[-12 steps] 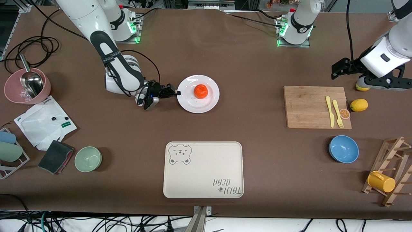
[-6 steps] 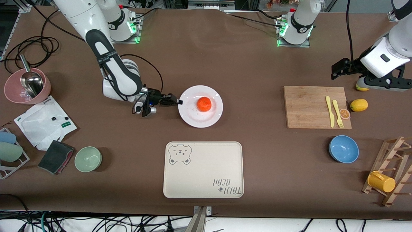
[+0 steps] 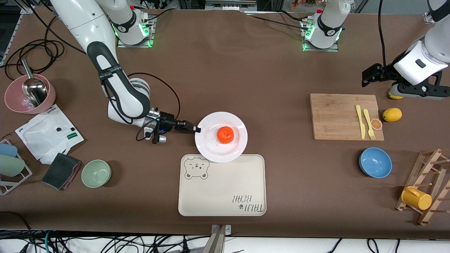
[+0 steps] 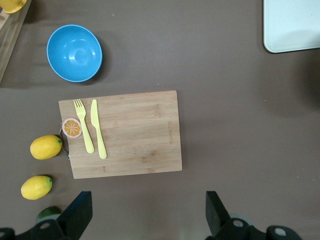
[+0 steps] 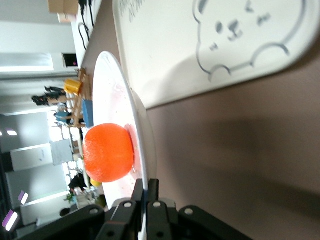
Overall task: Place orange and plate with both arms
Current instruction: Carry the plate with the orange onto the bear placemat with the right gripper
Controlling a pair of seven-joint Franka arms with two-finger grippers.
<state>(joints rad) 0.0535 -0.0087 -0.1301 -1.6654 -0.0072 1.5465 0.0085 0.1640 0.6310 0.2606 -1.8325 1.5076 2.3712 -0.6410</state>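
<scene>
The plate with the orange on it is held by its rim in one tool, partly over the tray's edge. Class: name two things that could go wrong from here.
1. The orange sits loose on the plate; a tilt or jerk could roll it off.
2. The right tool pinches only the plate's rim, so the plate might slip or sag, or catch on the bear-print tray lip that it overlaps.

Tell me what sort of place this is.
Probably a robotics lab staged as a kitchen: two arms bolted to a brown table, loose cables at its edges, and props such as a cutting board, lemons and a bear-print tray.
</scene>
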